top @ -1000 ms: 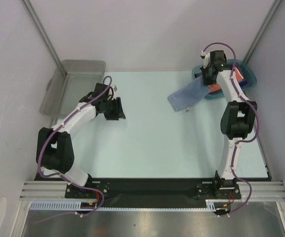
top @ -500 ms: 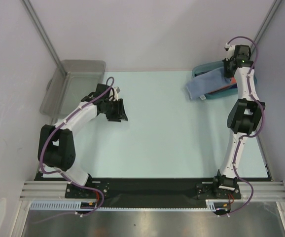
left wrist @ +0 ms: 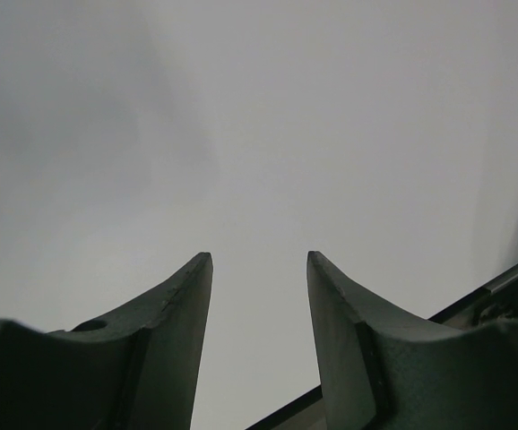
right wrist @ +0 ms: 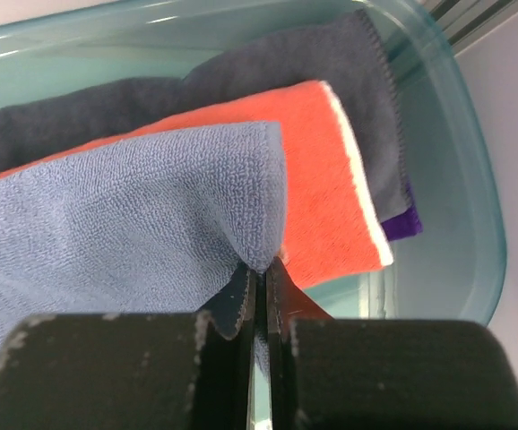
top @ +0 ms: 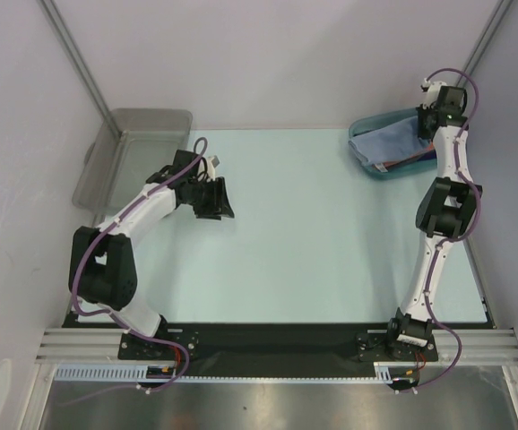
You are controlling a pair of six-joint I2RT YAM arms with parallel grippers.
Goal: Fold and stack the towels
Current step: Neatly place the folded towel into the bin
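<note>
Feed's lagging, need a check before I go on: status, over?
Left jaws open, empty. Right jaws shut on blue towel, pinching its corner over orange towel and grey towel in teal bin. No obstruction seen.

white arms point(top: 423, 269), black joints point(top: 443, 210), purple cables point(top: 73, 278), dark fingers point(left wrist: 174, 349).

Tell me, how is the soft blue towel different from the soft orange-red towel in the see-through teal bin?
The soft light-blue towel lies on top; the soft orange-red towel lies under it. The right gripper pinches the blue one in shut jaws; the orange-red one is not held. Both sit in the translucent teal plastic bin.
</note>
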